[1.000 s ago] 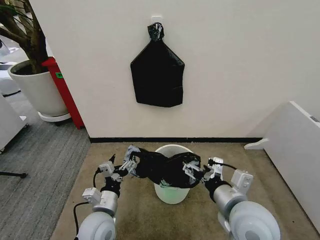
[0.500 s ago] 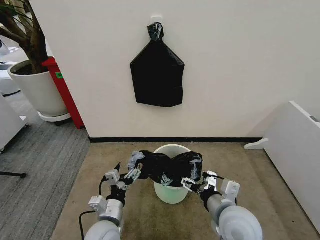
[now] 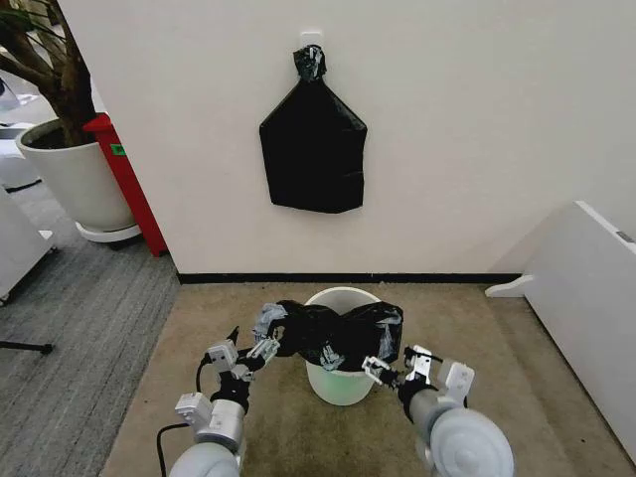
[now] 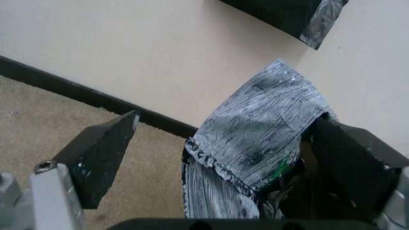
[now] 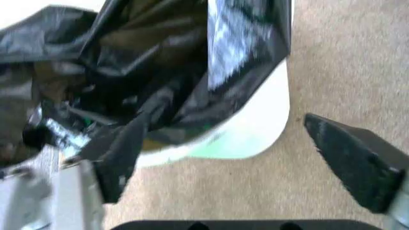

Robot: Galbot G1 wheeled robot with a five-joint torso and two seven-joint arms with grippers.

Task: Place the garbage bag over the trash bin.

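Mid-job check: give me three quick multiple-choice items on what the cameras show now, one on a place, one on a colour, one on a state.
1. Where is the crinkled black plastic garbage bag? A. bunched across the top of the small round plastic trash bin; B. lying beside it; C. hanging clear above it.
2. What colour is the bin? A. red; B. cream-white; C. grey.
3. What state is the right pincer in? A. shut on the bag; B. shut on the bin's rim; C. open.
Answers: A, the head view shows the bag sitting on the rim; B, the bin's wall shows pale below the bag; C, the right wrist view shows its fingers wide apart.
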